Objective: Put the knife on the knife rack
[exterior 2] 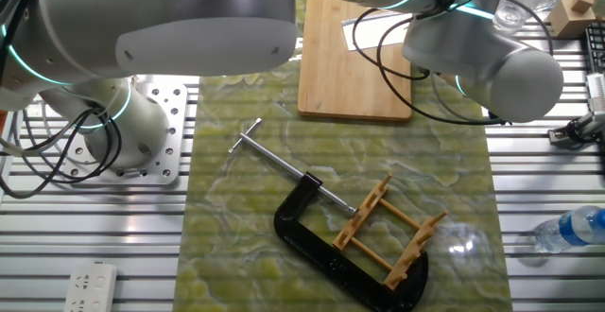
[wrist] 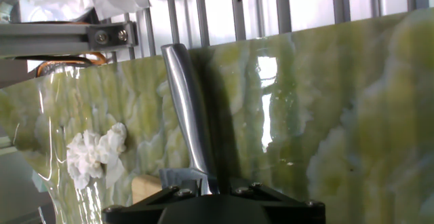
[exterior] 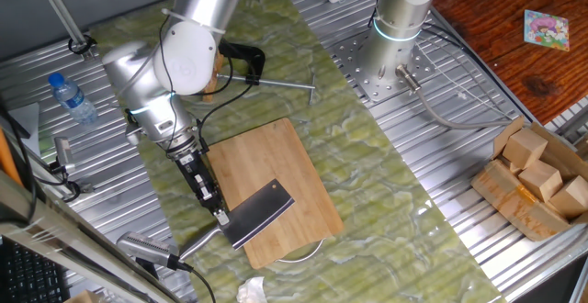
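The knife [exterior: 261, 213] lies with its broad dark blade on the near end of the bamboo cutting board [exterior: 276, 161], and its silver handle [exterior: 197, 245] sticks out past the board's edge. My gripper [exterior: 220, 215] is at the joint of blade and handle. In the hand view the jaws [wrist: 210, 187] are closed on the knife's neck and the handle [wrist: 186, 108] runs away from them. The knife rack [exterior 2: 388, 232] stands at the far end of the green mat, held in a black C-clamp [exterior 2: 321, 251]. In one fixed view my arm mostly hides the rack.
The clamp's steel rod [exterior 2: 279, 161] lies across the mat toward the board [exterior 2: 354, 66]. A water bottle [exterior: 72, 96] lies on the slatted table to the left. A box of wooden blocks [exterior: 537, 179] is at the right. Crumpled white paper [wrist: 95, 156] lies near the handle.
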`<action>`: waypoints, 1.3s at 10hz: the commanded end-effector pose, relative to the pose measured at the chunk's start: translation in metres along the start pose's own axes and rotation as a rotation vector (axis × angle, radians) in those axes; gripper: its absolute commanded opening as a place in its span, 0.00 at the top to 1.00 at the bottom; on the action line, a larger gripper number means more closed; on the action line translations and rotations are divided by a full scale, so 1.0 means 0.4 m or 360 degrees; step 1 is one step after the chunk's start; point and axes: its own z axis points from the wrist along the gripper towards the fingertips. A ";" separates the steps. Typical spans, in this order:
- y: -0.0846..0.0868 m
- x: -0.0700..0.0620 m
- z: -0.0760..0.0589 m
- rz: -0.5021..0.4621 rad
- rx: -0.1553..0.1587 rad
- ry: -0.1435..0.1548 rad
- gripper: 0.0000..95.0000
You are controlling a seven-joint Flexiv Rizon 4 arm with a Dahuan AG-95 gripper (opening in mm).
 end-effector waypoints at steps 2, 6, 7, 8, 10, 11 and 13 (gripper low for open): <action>0.003 0.000 0.008 0.0006 -0.0002 -0.0003 0.80; 0.006 -0.001 0.013 0.0008 -0.0002 -0.0008 0.80; 0.007 -0.001 0.013 0.0008 -0.0002 -0.0008 0.80; 0.007 -0.001 0.014 0.0007 0.0000 -0.0008 0.80; 0.008 -0.001 0.017 0.0010 0.0011 -0.0014 1.00; 0.008 -0.001 0.017 0.0011 0.0017 -0.0017 1.00; 0.011 0.000 0.016 0.0028 -0.0011 -0.0021 1.00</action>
